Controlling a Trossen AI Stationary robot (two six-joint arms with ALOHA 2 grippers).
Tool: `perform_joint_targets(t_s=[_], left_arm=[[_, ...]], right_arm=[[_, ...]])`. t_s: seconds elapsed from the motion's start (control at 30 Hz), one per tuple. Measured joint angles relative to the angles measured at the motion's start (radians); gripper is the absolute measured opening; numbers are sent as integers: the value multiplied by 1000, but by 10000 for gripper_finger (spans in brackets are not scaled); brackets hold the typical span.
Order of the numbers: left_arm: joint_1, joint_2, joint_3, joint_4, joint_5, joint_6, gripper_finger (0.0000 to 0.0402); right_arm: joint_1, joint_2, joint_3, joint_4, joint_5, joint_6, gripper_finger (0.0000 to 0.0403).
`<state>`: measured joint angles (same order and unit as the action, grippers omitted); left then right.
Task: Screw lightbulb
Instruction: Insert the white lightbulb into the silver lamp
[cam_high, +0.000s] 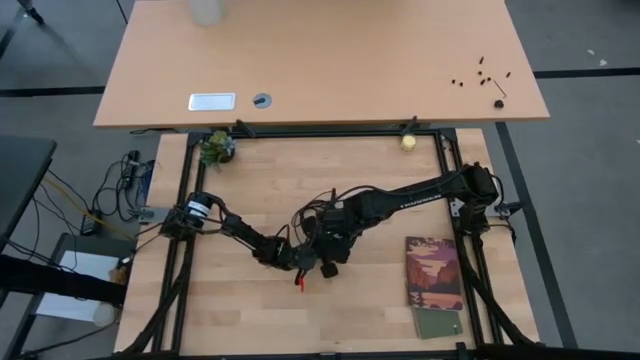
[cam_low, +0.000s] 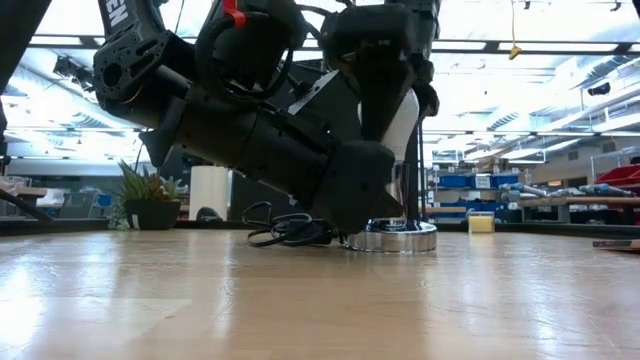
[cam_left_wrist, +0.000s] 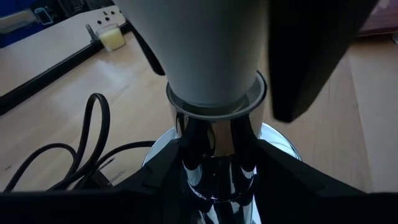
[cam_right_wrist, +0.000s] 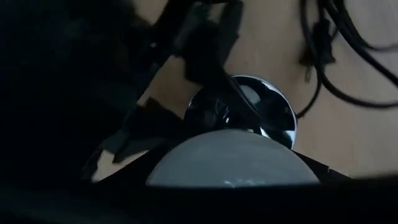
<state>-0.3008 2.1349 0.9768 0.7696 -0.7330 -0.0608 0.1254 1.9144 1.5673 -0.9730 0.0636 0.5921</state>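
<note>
The worktop (cam_high: 250, 190) carries both arms meeting at centre frame in the high view. The left gripper (cam_left_wrist: 214, 180) clamps the chrome socket (cam_left_wrist: 214, 149). The right gripper (cam_right_wrist: 230, 186) holds the bulb (cam_left_wrist: 205, 50) from above, its base entering the socket; I judge that tightening remains.

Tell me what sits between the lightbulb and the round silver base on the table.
In the left wrist view, a chrome socket stem joins them: the lightbulb sits in its top collar, and the stem runs down to the round silver base.
</note>
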Motion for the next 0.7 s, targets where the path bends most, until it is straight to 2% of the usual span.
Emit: perform_joint_targets(t_s=[0.17,0.4,0.53,0.7], left_arm=[[0,0,0,0,-3,-18,178],[0,0,0,1,-7,-20,178],[0,0,0,0,-10,-20,178],[-2,0,0,0,-7,-20,178]], right_arm=[[-3,0,0,6,21,158,276],[-2,0,0,16,69,318,265],[-4,0,0,23,69,242,277],[-12,-2,4,27,51,103,321]])
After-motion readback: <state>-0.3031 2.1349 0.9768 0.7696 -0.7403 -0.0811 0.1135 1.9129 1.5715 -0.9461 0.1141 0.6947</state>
